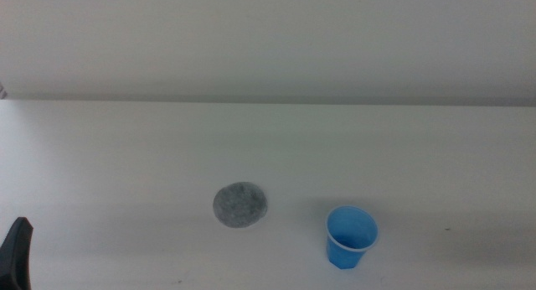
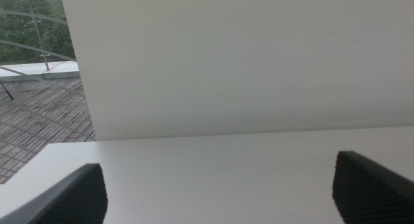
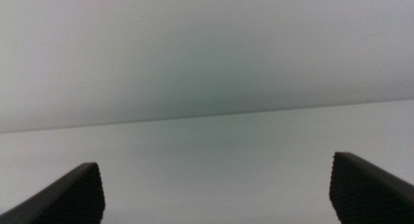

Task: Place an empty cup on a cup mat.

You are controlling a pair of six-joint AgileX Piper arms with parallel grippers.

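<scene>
The bright blue cup [image 1: 351,237] stands upright and empty on the white table, right of centre near the front. The speckled grey cup mat [image 1: 240,205] lies flat to its left, a cup's width away, with nothing on it. My left gripper [image 2: 220,191] is open and empty; in the middle view only a dark jaw tip shows at the bottom left corner [image 1: 17,255], far from both things. My right gripper [image 3: 217,191] is open and empty and is out of the middle view. Neither wrist view shows the cup or the mat.
The white table [image 1: 126,156] runs back to a plain white wall [image 1: 268,38]. In the left wrist view a plank floor with a railing shows past the wall's edge.
</scene>
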